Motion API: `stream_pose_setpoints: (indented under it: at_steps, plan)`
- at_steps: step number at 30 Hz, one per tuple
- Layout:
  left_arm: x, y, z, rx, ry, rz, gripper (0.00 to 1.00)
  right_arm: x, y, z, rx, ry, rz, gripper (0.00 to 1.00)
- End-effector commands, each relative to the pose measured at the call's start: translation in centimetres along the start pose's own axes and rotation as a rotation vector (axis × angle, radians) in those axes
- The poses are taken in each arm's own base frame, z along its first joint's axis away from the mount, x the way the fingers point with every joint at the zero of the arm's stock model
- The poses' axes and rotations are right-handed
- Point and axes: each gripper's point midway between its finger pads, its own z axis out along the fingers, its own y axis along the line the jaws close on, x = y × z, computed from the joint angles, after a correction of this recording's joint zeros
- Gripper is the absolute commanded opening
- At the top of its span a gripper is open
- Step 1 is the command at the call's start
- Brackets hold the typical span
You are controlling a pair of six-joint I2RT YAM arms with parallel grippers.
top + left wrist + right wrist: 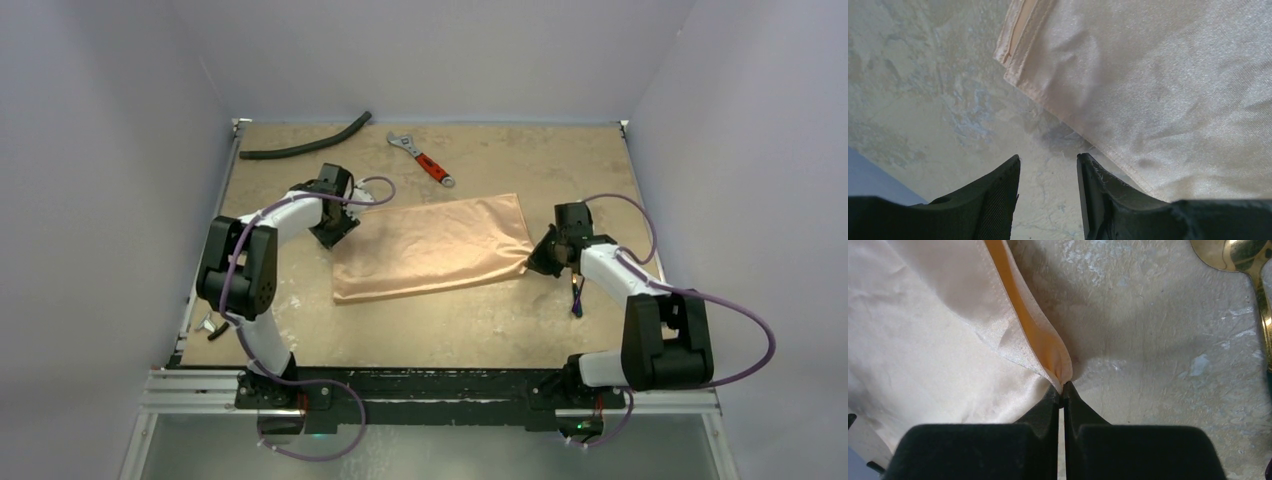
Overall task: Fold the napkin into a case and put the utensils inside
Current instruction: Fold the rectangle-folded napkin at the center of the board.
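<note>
The peach-orange napkin (435, 248) lies folded into a long flat rectangle across the middle of the table. My right gripper (1062, 390) is shut on the napkin's (923, 340) near right corner, where the layers bunch into a small fold at the fingertips. In the top view that right gripper (537, 256) sits at the cloth's right end. My left gripper (1048, 159) is open over bare table, just beside the napkin's (1173, 90) left edge, holding nothing. A gold spoon bowl (1243, 250) of the utensils shows at the far right. Dark slim utensils (577, 296) lie under the right arm.
A red-handled wrench (425, 160) lies behind the napkin. A curved black hose (305, 145) rests at the back left. A small dark metal piece (210, 325) sits near the table's left edge. Walls enclose the table (480, 330) on three sides.
</note>
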Motion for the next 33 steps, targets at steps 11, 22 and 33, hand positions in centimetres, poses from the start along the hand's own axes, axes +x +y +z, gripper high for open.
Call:
stream_pose_setpoints:
  at_steps: [11, 22, 33]
  plan:
    - [-0.8, -1.1, 2.3, 0.045, -0.019, -0.039, 0.4, -1.0, 6.9, -2.7, -0.146, -0.117, -0.225, 0.0]
    - [-0.1, -0.9, 2.3, 0.02, -0.014, -0.035, 0.4, 6.5, 16.1, -3.0, -0.363, -0.007, -0.507, 0.0]
    - [0.1, -1.2, 2.4, 0.041, -0.014, -0.069, 0.38, 15.4, 25.1, -2.3, -0.577, 0.148, -0.72, 0.0]
